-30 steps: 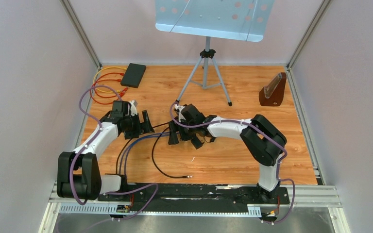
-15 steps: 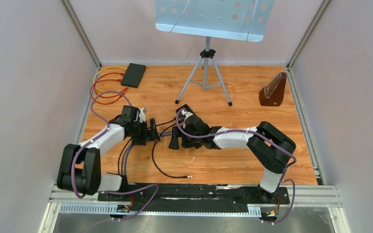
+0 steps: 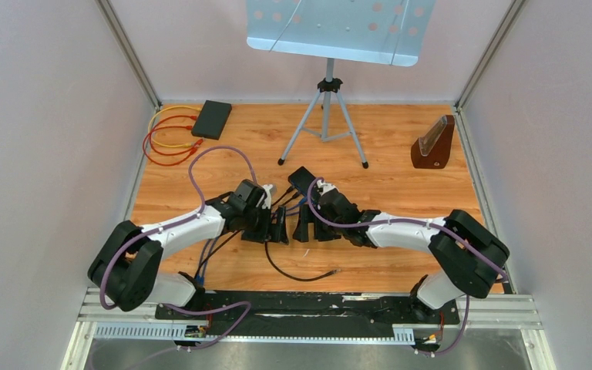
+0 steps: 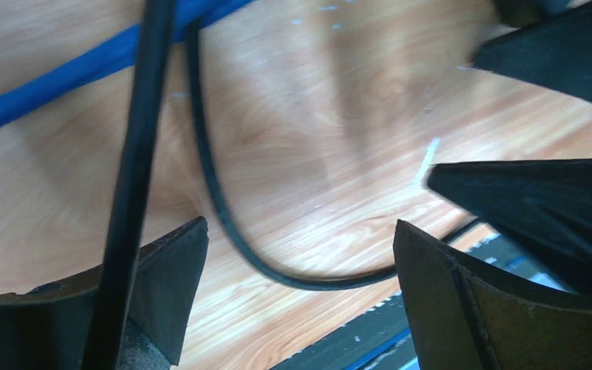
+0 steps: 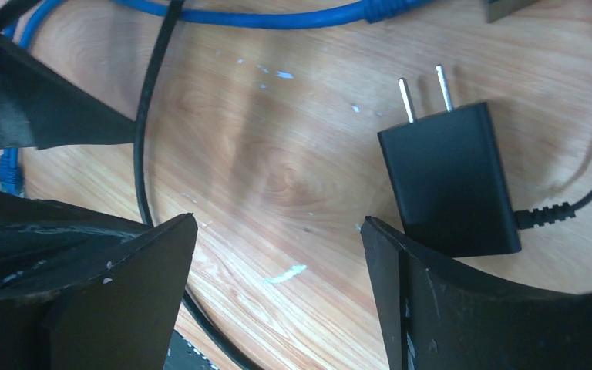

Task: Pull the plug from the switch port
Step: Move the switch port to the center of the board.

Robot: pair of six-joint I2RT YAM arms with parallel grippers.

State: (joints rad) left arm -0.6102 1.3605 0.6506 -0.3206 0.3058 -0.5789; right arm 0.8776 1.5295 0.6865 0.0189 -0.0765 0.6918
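A flat black box (image 3: pixel 211 119), which looks like the switch, lies just behind the right gripper, and another lies at the back left with yellow and red cables (image 3: pixel 166 137) coiled beside it; whether a plug sits in a port I cannot tell. My left gripper (image 3: pixel 280 229) (image 4: pixel 299 231) and right gripper (image 3: pixel 302 227) (image 5: pixel 279 223) face each other tip to tip low over the middle of the table. Both are open and hold nothing. A black power adapter (image 5: pixel 449 179) (image 3: pixel 302 179) with two bare prongs lies under the right gripper. A thin black cable (image 4: pixel 223 208) (image 5: pixel 145 146) curves under both grippers, and its free end (image 3: pixel 335 271) rests on the wood.
Blue cables (image 5: pixel 277 17) (image 4: pixel 54 77) (image 3: pixel 200 266) run across the wood by the grippers and under the left arm. A music stand on a tripod (image 3: pixel 325 116) is at the back centre. A brown wedge-shaped metronome (image 3: pixel 433 144) stands at the back right.
Both arms have swung toward the near middle, the left gripper rightward, until the tips nearly meet. The black cable's free end has shifted right. The switch now lies uncovered.
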